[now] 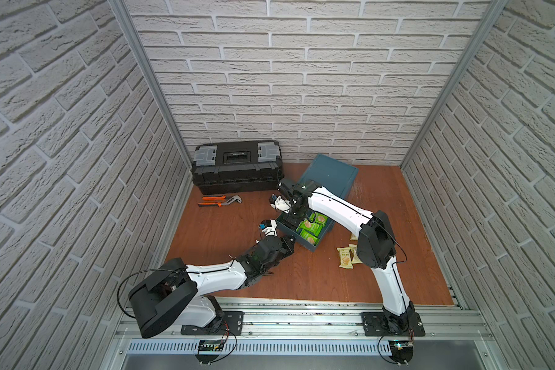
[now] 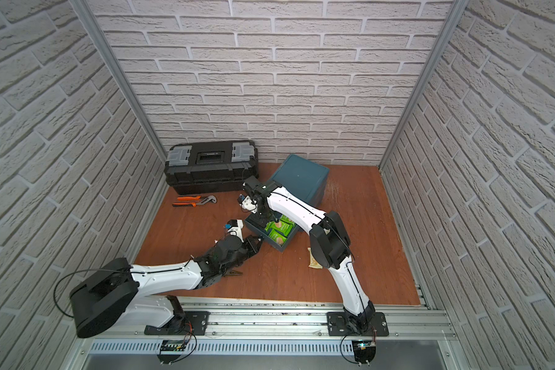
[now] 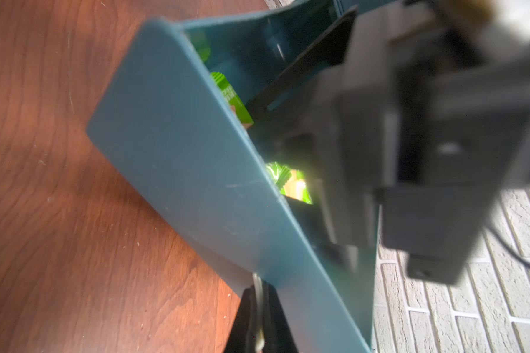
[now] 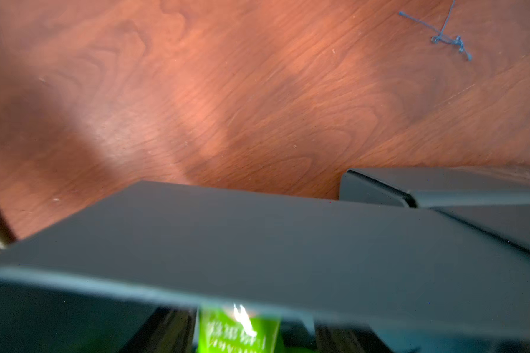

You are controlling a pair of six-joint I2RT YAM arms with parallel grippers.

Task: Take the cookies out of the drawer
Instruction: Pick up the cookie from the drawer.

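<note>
Several bright green packets (image 1: 309,228) with crimped ends lie flat and overlapping inside the open teal drawer (image 1: 326,234), their printed biscuit pictures facing up. A few cream packets (image 1: 344,257) lie side by side on the wooden surface (image 1: 302,275) near the drawer, partly hidden from view.

No legible text. White print on green cookie packet (image 4: 239,333) blurred; label on toolbox (image 1: 234,157) too small.
</note>
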